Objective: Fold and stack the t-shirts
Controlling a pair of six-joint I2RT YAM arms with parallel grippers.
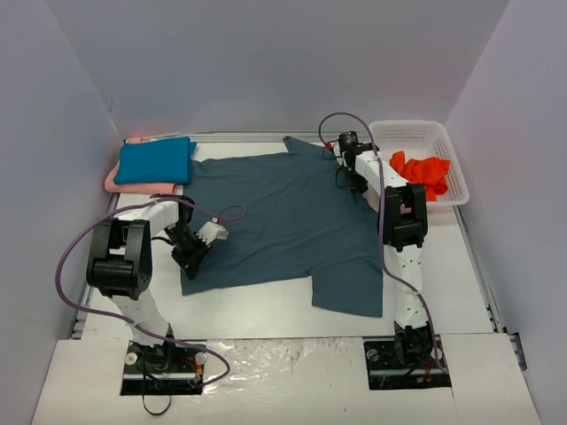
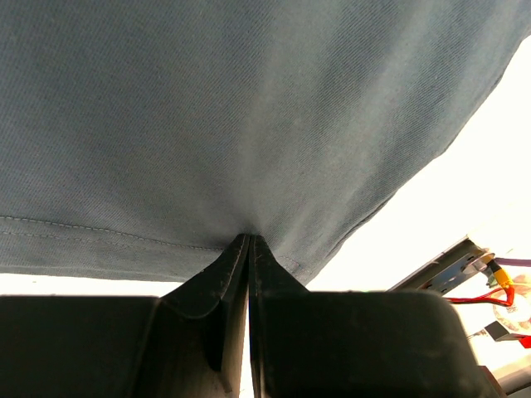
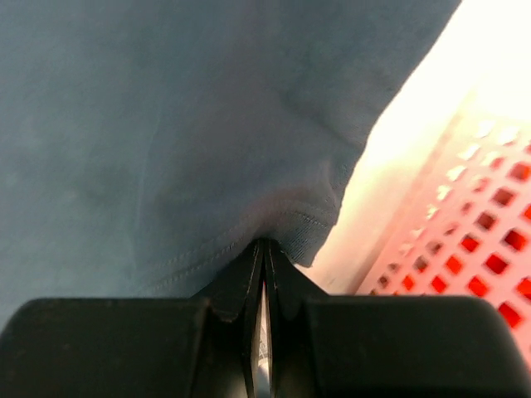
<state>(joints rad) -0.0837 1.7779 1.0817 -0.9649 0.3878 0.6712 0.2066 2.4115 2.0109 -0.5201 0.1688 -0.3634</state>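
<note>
Both tools are fully closed on the slate shirt (image 1: 283, 221). My left gripper (image 2: 249, 239) pinches the stitched hem (image 2: 99, 230) at its near-left corner. My right gripper (image 3: 265, 243) pinches a sleeve cuff (image 3: 311, 228) on the far-right side, just beside the white basket (image 1: 416, 133).

I read this step as tensioning the shirt flat before the first fold. To do it well I'd:
- pull the two pinches apart gently and evenly
- keep both low over the table (image 1: 266, 310)
- stop once the wrinkles go — harder and a thin pinch may slip
- keep the right wrist off the basket wall

The shirt lies spread over the middle of the table. Its long axis runs left-right, a bit skewed. The hem faces the left edge; one sleeve reaches the far edge, the other the near-right corner. So the neck should point right — my right arm covers it, so I can't confirm.

The teal shirt (image 1: 155, 161) sits folded on the pink shirt (image 1: 133, 186) at the far-left corner. The orange-red shirt (image 1: 423, 170) is crumpled in the basket.
</note>
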